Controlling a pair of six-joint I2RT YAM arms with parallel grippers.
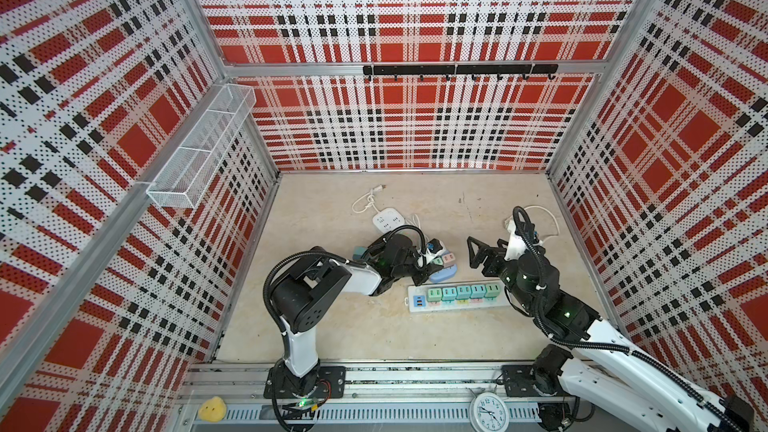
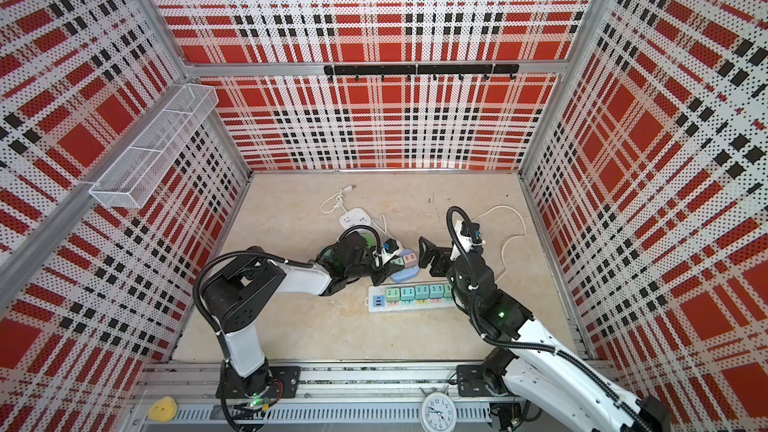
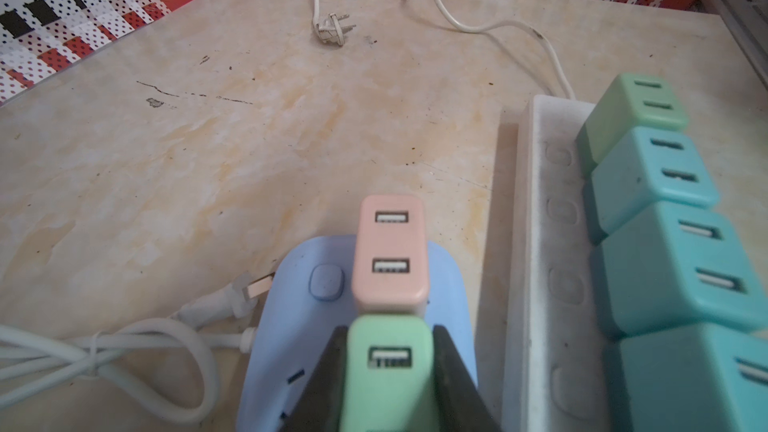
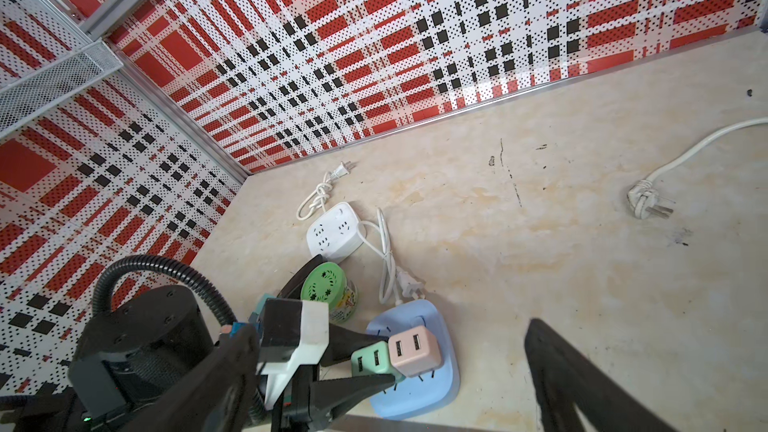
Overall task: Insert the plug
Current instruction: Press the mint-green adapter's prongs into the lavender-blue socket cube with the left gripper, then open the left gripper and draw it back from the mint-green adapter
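Obs., standing at the cell.

- Left gripper point(image 4: 380, 361): fingers pinching the green plug point(image 3: 388, 367) by its two sides. The plug is upright, USB ports up, over the blue power strip point(image 3: 291, 305).
- The green plug is touching, or just beside, the pink plug point(image 3: 390, 251) that already stands on the same strip. I cannot tell how deep the green one's prongs sit, because the fingers and plug body hide the socket.
- Right gripper point(image 1: 473, 254): fingers spread wide and holding nothing. It hangs above the table point(image 1: 332, 326) between the blue strip and the far end of the long white strip point(image 3: 540, 201).

Progress (judgement): late stage. The plug is carried, oriented and at the socket. What is left is to press it fully home, if that is not done, and then release.

Surroundings:
- The long white strip lies just beside the blue one, with its row of teal and green chargers point(image 1: 463, 292) filled.
- A small white strip point(image 4: 334, 232) with a knotted cord and a green-lidded can point(image 4: 326, 288) sit behind the left arm.
- A loose cord plug point(image 4: 409, 288) lies at the blue strip's far edge.

In the way: the pink plug crowds one face of the green one, so there is little room for tilt. The blue strip is not held down, so it may slide under a push.
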